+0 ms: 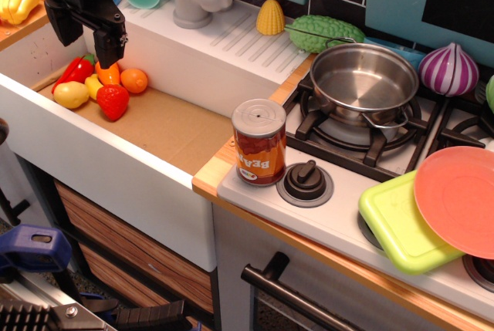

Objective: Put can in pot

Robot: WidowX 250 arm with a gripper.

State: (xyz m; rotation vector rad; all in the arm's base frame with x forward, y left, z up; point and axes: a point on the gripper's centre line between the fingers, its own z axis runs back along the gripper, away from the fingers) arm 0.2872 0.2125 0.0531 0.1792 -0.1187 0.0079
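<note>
Can [259, 143] at frame centre looks light, rigid and smooth-sided; grasping mid-body seems best. Gripper [109, 57], upper left, holds nothing, though its jaw gap is unclear.

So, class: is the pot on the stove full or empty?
Empty: the pot shows only bare shiny steel inside; the can stands outside it.

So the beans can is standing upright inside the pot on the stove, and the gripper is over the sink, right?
Not quite. The can stands upright on the counter edge beside the stove knob, not inside the pot, which is empty. The gripper is over the sink, as observation.image shows.
</note>
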